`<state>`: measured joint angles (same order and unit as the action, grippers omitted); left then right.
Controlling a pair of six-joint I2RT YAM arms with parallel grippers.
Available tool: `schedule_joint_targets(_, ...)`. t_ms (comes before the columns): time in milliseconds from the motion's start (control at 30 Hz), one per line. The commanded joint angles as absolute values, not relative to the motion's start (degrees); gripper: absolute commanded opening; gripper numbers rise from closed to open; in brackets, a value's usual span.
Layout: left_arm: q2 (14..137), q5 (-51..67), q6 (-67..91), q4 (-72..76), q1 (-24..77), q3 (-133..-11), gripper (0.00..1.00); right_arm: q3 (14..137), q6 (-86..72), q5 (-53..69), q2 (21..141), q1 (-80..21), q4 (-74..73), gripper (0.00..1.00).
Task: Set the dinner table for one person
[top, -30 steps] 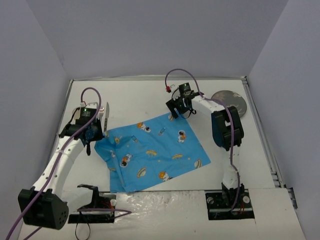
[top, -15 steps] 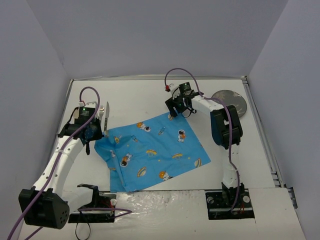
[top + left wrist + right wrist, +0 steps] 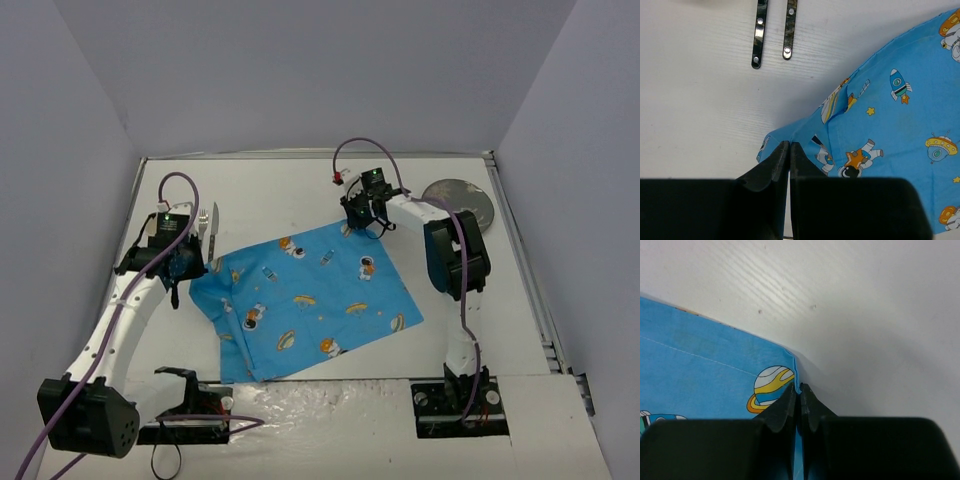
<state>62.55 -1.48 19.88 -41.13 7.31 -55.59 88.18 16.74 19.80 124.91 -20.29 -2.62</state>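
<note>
A blue space-print placemat [image 3: 305, 300] lies rumpled on the white dinner table [image 3: 280, 190]. My left gripper [image 3: 187, 274] is shut on the cloth's left corner; in the left wrist view the jaws [image 3: 789, 144] pinch the folded blue edge [image 3: 805, 131]. At the cloth's far corner, my right gripper [image 3: 358, 226] is shut on the hem. In the right wrist view its jaws [image 3: 799, 386] meet on the blue edge beside a printed planet [image 3: 771, 385].
A fork [image 3: 201, 221] and a knife [image 3: 213, 222] lie side by side just beyond the left gripper; their handles [image 3: 759, 35] show in the left wrist view. A round metal plate [image 3: 460, 204] sits at the back right. Grey walls surround the table.
The right gripper has closed on the placemat's far corner and shifted slightly toward the back. The far edge of the cloth has moved with it. The left gripper holds as before.
</note>
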Motion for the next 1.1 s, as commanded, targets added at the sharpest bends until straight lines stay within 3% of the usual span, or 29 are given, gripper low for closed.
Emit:
schedule_joint_targets(0, 59.88, -0.84, 18.46, -40.85, 6.86, -59.32, 0.00, 81.90, 14.81, 14.61, 114.08, -20.04, -12.44, 0.00)
schedule_joint_targets(133, 59.17, -0.28, 17.83, -45.90, 6.87, -67.25, 0.00, 81.46, 12.73, 12.90, 100.47, -20.04, -17.05, 0.00)
schedule_joint_targets(333, 62.98, -2.46, 17.40, -45.14, 6.86, -80.45, 0.00, 88.32, 14.13, 7.78, 92.44, -19.74, -20.30, 0.00)
schedule_joint_targets(433, 69.19, -1.26, 17.45, -43.53, 6.86, -87.55, 0.00, 93.97, 15.02, 4.25, 93.99, -18.94, -20.30, 0.00)
schedule_joint_targets(700, 94.89, 2.61, 12.01, -44.55, 6.86, -122.56, 0.00, 124.46, 20.64, -3.63, 109.39, -17.00, -19.53, 0.00)
schedule_joint_targets(800, 101.50, 4.70, 9.03, -44.72, 6.86, -135.09, 0.00, 128.21, 22.81, -6.66, 109.95, -15.91, -15.25, 0.00)
schedule_joint_targets(933, 102.67, 4.66, 4.09, -38.65, 6.94, -138.03, 0.00, 112.70, 25.60, -7.02, 102.04, -15.03, 2.49, 0.00)
schedule_joint_targets(1067, 96.25, 7.07, 0.60, -29.13, 7.06, -121.14, 0.00, 83.26, 30.84, -3.27, 89.09, -14.83, 31.05, 0.00)
